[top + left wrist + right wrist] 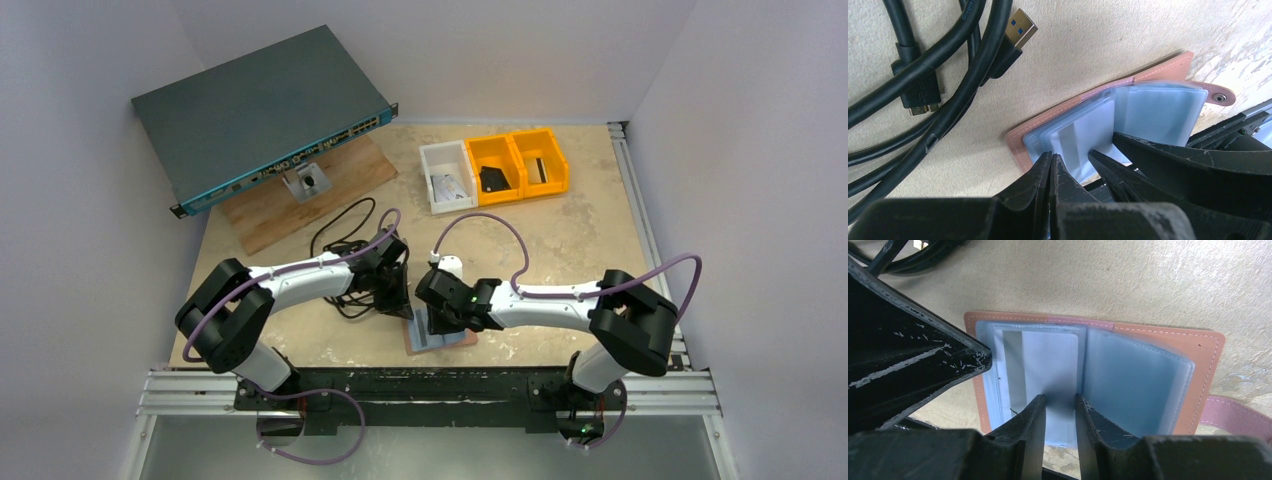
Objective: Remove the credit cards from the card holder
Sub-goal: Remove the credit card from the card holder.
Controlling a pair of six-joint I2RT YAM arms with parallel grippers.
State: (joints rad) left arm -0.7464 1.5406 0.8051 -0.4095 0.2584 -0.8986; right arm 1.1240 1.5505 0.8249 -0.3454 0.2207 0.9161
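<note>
The card holder (452, 341) lies open near the table's front edge, its reddish-brown leather (1158, 335) facing down and its clear pockets facing up. A pale credit card (1048, 360) with a grey stripe sits inside the left pocket, and the same credit card (1071, 144) shows in the left wrist view. My left gripper (1052, 158) is shut, its tip resting on the pockets' left edge. My right gripper (1061, 399) stands over the fold with its jaws a narrow gap apart, tips on the pocket sheet. No dark card shows in the holder.
Black cables (345, 245) with a USB plug (1020, 30) lie just left of the card holder. Behind them are a wooden board (300, 200) and a network switch (260, 115). A white bin (447, 175) and yellow bins (520, 163) stand at the back.
</note>
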